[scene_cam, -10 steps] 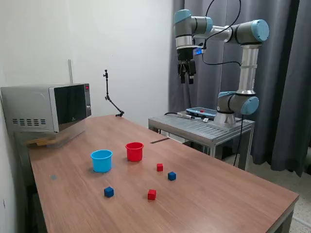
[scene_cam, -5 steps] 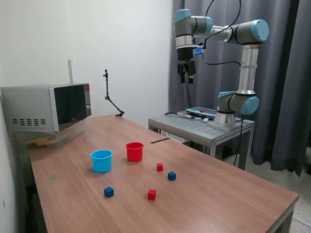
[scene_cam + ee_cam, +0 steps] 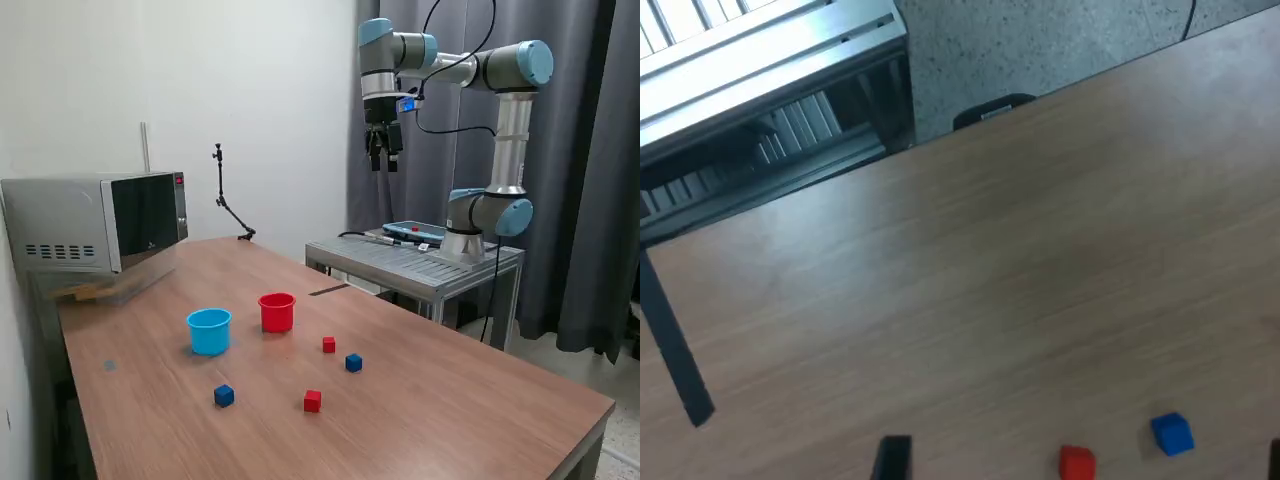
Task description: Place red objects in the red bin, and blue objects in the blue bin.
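A: Nothing sorted yet: the red cup (image 3: 277, 311) and blue cup (image 3: 209, 331) sit mid-frame, apparently empty.

B: All four cubes lie loose on the bench (image 3: 450, 400): red (image 3: 329, 344), blue (image 3: 353, 362), red (image 3: 313, 400), blue (image 3: 224, 395).

A: The gripper (image 3: 383, 162) hangs high at upper centre, carrying nothing; its fingers are spread open.

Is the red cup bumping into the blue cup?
Apart. In the exterior view, a strip of bare table shows between the red cup and the blue cup.
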Controlling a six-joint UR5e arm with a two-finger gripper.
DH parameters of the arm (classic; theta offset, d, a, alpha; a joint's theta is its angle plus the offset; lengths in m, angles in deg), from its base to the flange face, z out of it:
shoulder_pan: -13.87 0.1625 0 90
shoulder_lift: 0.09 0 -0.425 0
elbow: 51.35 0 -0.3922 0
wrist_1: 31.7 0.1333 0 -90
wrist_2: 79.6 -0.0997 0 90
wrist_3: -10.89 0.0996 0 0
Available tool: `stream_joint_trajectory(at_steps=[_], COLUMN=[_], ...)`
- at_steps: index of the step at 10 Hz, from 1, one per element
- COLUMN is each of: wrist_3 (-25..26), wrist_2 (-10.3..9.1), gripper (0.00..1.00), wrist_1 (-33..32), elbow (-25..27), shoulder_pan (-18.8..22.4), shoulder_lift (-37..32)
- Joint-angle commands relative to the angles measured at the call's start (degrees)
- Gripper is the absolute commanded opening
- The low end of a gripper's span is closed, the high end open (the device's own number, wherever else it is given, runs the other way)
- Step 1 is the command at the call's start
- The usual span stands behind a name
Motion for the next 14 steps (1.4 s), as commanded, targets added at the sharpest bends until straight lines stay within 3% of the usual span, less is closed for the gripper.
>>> stream_joint_trajectory(at_steps=[1,14], wrist_3=[0.1,-0.5], wrist_2=[0.08,-0.01], gripper=[1.0,1.0], wrist_1=[-0.3,-0.4], elbow=[-0.1,-0.1], shoulder_pan=[0.0,0.1], shoulder_lift=[0.0,1.6])
